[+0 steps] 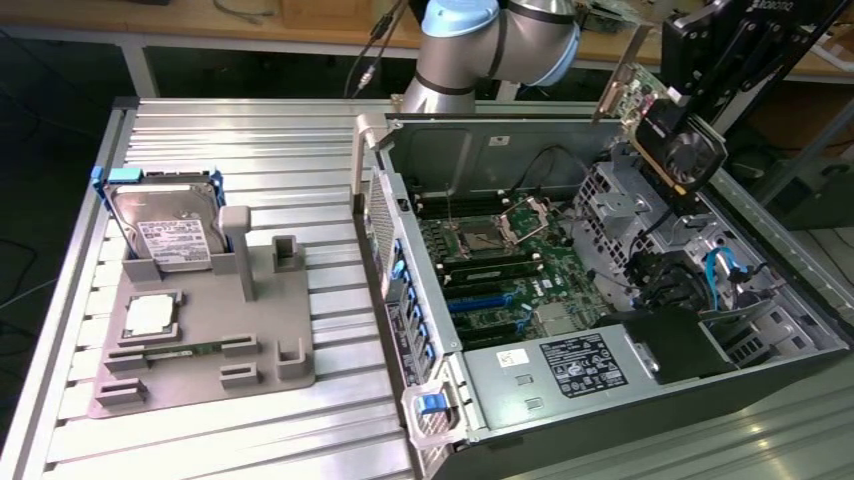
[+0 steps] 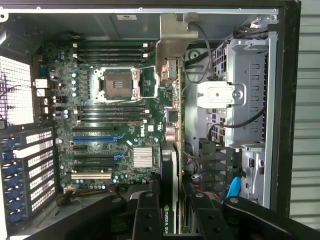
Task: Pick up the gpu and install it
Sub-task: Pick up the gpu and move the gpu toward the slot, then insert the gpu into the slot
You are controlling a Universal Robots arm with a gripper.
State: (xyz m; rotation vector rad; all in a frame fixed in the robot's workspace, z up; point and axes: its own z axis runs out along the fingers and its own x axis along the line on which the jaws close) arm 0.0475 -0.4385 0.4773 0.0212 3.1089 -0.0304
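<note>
Gpu, gripped in the end effector, hangs above open case.

A silver desk of ribbed aluminium slats spans the foreground, its grooves running along the exterior view's left-to-right line and catching even, soft light. The same slats show past the case's right side in the wrist view. Behind it stands a pale wooden workbench on a white metal frame, with loose cables on top. On the exterior view's left lies a dark floor.
</note>
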